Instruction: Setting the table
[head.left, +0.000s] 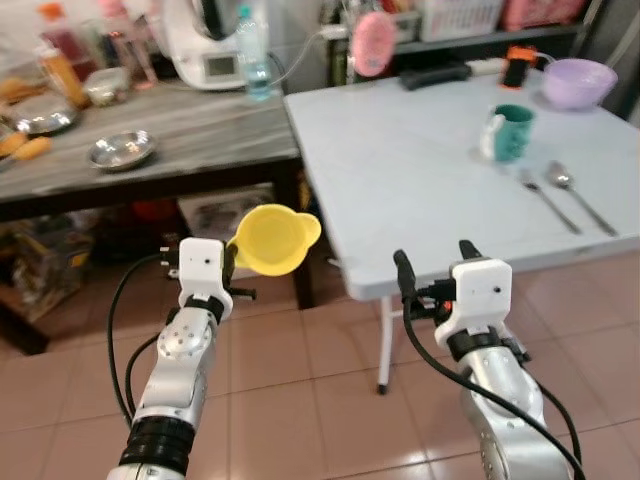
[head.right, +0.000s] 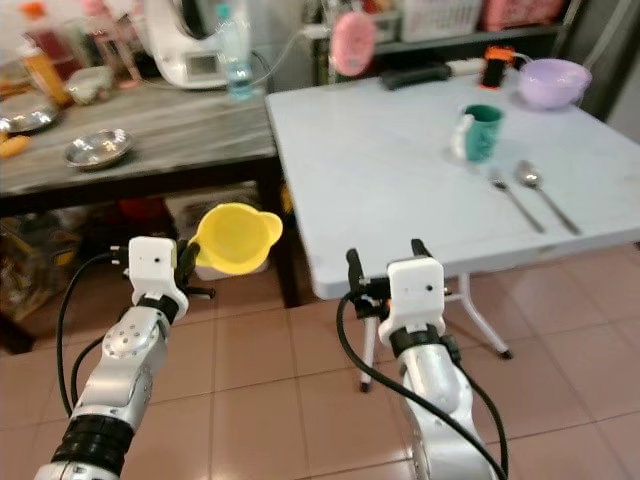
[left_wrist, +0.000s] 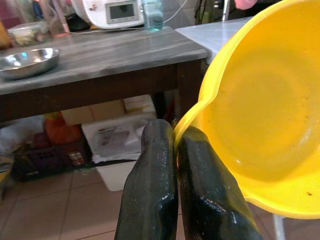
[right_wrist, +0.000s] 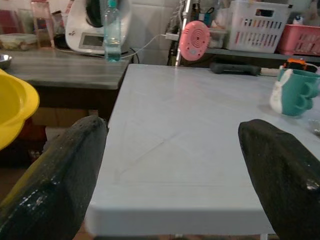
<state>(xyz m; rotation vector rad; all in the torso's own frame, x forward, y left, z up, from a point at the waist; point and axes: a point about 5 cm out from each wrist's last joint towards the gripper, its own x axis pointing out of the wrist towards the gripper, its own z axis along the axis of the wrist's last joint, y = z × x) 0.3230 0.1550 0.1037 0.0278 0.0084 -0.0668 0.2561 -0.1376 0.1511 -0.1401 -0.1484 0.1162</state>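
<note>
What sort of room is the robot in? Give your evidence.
Probably a home kitchen or dining area: a white table set with a green mug, fork and spoon, beside a counter with a kitchen appliance.

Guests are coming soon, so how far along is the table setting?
Already on the white table: a green mug, a fork, a spoon and a purple bowl. In hand: the left claw pinches a yellow bowl by its rim, short of the table. The right claw is open, holding nothing. Left: placing the yellow bowl.
</note>
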